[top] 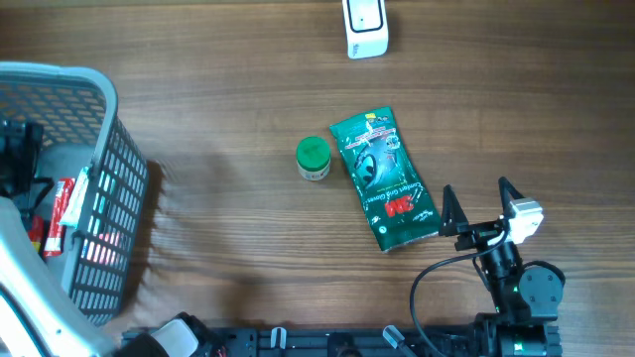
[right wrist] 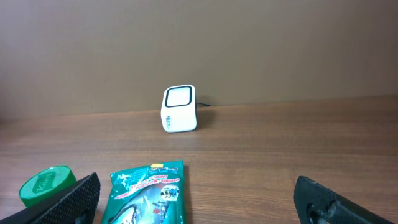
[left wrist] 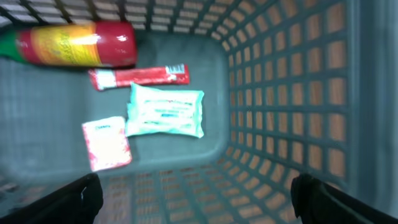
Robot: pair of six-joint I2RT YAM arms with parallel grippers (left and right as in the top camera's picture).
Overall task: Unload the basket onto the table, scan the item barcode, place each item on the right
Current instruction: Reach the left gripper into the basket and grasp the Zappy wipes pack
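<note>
At the far left stands the basket (top: pixel 117 198), a grey grid-walled one on the bench (top: pixel 228 99). The left claw (left wrist: pixel 196 190) hangs over its inside with its fingers (left wrist: pixel 74 202) spread wide and nothing between them. On the basket floor we see four goods. A red bottle (left wrist: pixel 74 45) with a yellow label lies on its side along the left wall. Just right of it lies a thin red bar (left wrist: pixel 140 76), then a pale wipes pack (left wrist: pixel 165 112) whose left edge is just beside the bar. A pink pouch (left wrist: pixel 107 142) sits at the pack's lower right corner; we cannot tell whether the two touch.

Further right, out on the bare bench, a small tub (top: pixel 314 157) with a green lid stands upright. Just beside it on the right a green packet (top: pixel 384 178) lies flat, slanting down to the right. The white scanner (top: pixel 365 28) stands at the far edge of the bench, well apart from the packet, its window facing the right wrist camera.

The right claw (top: pixel 475 188) hovers near the packet's lower right corner, fingers spread wide, gripping nothing and touching nothing.
</note>
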